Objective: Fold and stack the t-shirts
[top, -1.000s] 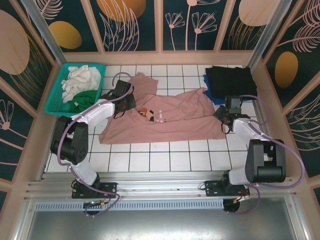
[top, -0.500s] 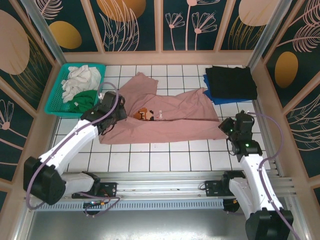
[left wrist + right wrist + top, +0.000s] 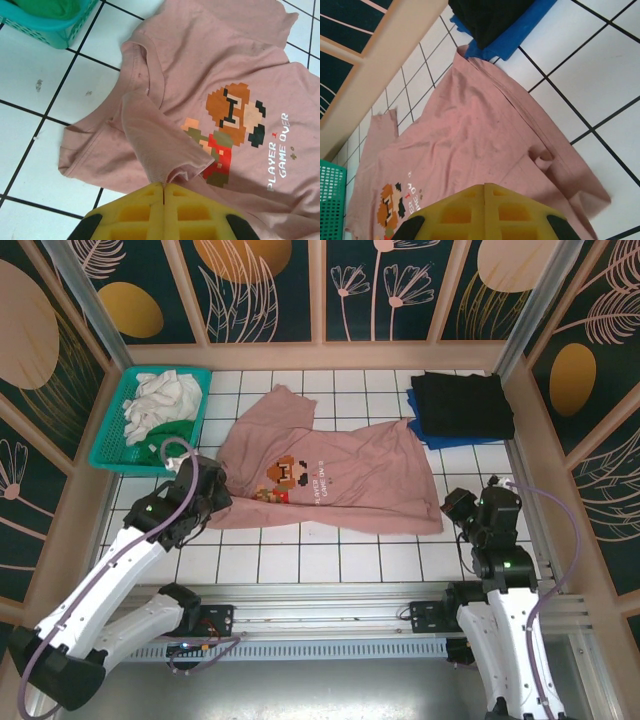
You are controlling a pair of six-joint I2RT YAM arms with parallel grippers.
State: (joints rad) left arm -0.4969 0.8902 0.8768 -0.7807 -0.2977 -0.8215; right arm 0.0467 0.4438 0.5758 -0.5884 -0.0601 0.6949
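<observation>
Logged since a second ago: retreat of both arms toward 6 o'clock, with the dusty-pink t-shirt (image 3: 340, 475) still in much the same place, its near fold opened a little, print up.

Found left tool (image 3: 163, 186) fully closed, yellow pads (image 3: 137, 212) flush together, a raised ridge of pink cloth from beside the collar pinched in their seam. Found right tool (image 3: 485, 186) closed just as tight, poised over the hem end of the same shirt at its 4 o'clock corner. Cannot tell of any cloth caught there, as against merely passing beneath.

Placed shirt at centre of the bench (image 3: 300, 560): collar end toward 9 o'clock, hem toward 3 o'clock, one sleeve toward 12 o'clock.

Noted materials: soft matte jersey, creased, flecked with small dark specks, with a small pucker near the hem. Glossy white tiles with dark grout. Moulded pads with square recesses.

Noted pixel print (image 3: 227, 132) on the chest: blocky figure in brown-orange, tan, red, green and black. Read white lettering (image 3: 280, 150) beside it as "PLAYER" and "GAME OVER", a small red mark between.

Logged at 1 o'clock a folded black t-shirt (image 3: 462, 402) stacked on a blue t-shirt (image 3: 515, 31), with the pink hem just touching the blue edge. Logged at 10 o'clock a teal basket (image 3: 105, 445) of plastic lattice, holding a crumpled white t-shirt (image 3: 165, 395) and a green t-shirt (image 3: 165, 435).
</observation>
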